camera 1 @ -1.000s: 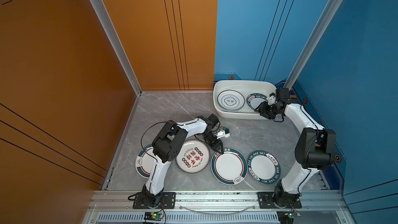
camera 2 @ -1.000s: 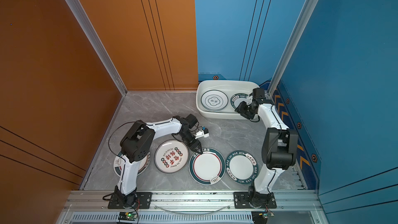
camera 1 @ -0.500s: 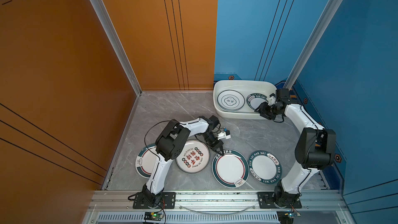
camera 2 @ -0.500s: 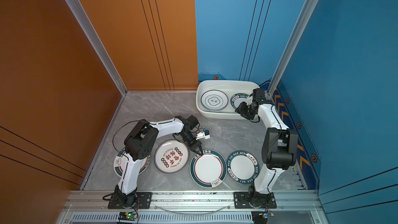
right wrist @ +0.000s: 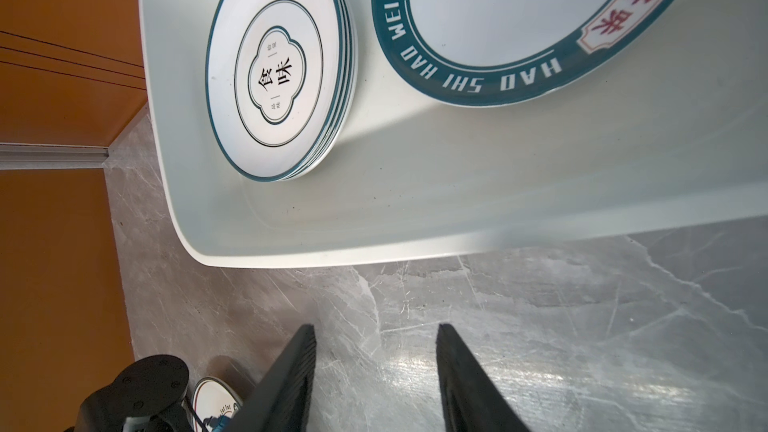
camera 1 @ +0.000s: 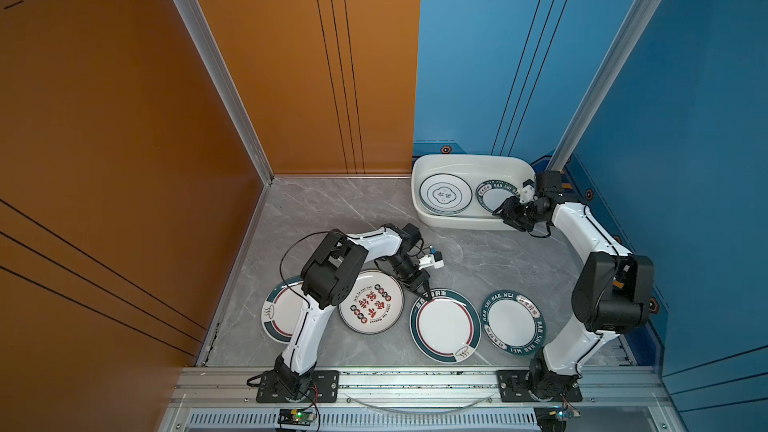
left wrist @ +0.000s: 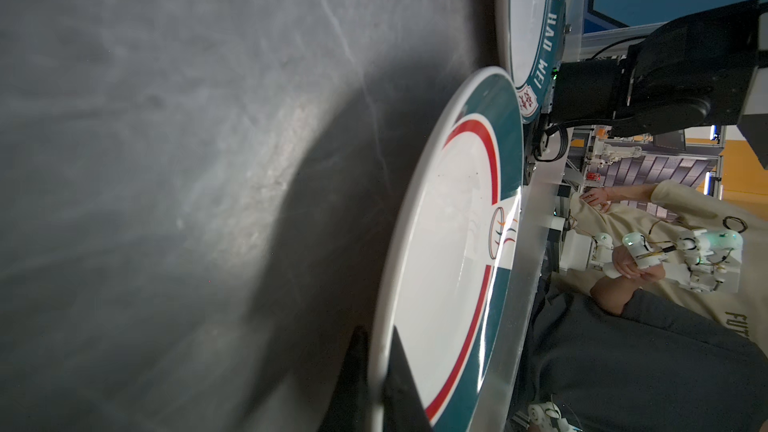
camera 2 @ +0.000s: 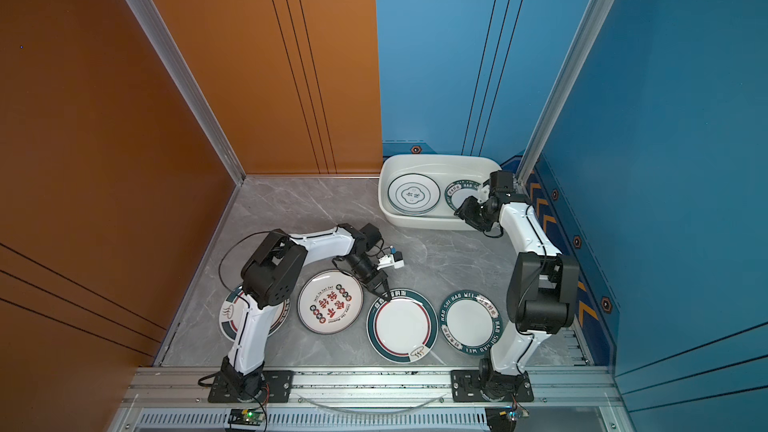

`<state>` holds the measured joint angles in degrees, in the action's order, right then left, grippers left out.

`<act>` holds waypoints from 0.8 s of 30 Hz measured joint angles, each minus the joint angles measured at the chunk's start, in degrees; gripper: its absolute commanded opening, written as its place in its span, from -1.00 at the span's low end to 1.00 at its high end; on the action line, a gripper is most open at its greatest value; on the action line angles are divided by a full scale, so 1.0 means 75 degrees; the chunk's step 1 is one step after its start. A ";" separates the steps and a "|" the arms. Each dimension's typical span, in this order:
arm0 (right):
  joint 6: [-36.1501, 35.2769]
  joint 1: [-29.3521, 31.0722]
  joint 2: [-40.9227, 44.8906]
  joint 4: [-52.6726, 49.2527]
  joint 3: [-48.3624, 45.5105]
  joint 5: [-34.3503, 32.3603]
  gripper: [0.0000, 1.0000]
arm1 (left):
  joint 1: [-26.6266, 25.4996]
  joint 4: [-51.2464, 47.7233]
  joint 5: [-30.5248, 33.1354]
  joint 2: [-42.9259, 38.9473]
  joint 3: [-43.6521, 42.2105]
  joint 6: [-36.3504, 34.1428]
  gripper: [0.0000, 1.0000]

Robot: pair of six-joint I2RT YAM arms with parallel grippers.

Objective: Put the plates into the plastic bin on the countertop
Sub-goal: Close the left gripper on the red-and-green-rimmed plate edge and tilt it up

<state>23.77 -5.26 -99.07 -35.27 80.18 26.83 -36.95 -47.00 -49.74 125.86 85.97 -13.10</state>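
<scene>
Status: partway through.

Four plates lie in a row on the countertop [camera 1: 478, 251] by the near rail, none binned yet:
- green-rimmed plate [camera 1: 275, 320], half under the left arm [camera 1: 332, 268]
- red-character plate [camera 1: 371, 302]
- red-ringed plate [camera 1: 444, 326]
- HAO WEI plate [camera 1: 513, 322]

Left gripper [left wrist: 376, 336]: jaws closed on the red-ringed plate at the far part of its rim. One finger sits outside the lip and one on the plate's face. Whether the rim has come off the countertop, I cannot tell.

Right gripper [right wrist: 376, 330]: jaws about half apart and holding nothing. It hangs over bare countertop just in front of the bin's near wall.

The bin [camera 1: 457, 222] stands in the far right corner against the blue wall. Inside it:
- a stack [camera 1: 445, 194] of several thin-rimmed plates in the left half
- a single lettered plate [camera 1: 494, 201] beside the stack, partly hidden by the right gripper in both top views

Judgement: the step in hand is picking up the red-ringed plate. After that, three plates wait on the countertop. The bin looks to have room on top of either pile.
</scene>
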 measured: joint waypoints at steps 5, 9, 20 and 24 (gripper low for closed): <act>-0.0003 0.0000 0.0087 0.0003 -0.0087 0.0032 0.01 | 0.0510 0.0023 0.0143 -0.0009 0.0239 0.0128 -1.00; -0.0006 0.0035 0.0114 0.0157 -0.0280 0.0321 0.20 | 0.0968 0.0358 0.0224 -0.0172 0.0219 0.0487 -1.00; 0.0020 0.0627 0.0455 0.1594 -0.1166 0.2049 0.45 | 0.1926 0.1483 0.0382 -0.1562 -0.0600 0.1550 -1.00; -0.0061 0.0880 0.0455 0.1804 -0.1376 0.2430 0.45 | 0.2092 0.1754 0.0297 -0.1973 -0.0778 0.1990 -1.00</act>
<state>23.31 1.34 -95.66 -21.74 69.87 45.06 -21.26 -33.85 -47.51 111.07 80.14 1.83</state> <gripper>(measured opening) 0.724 0.072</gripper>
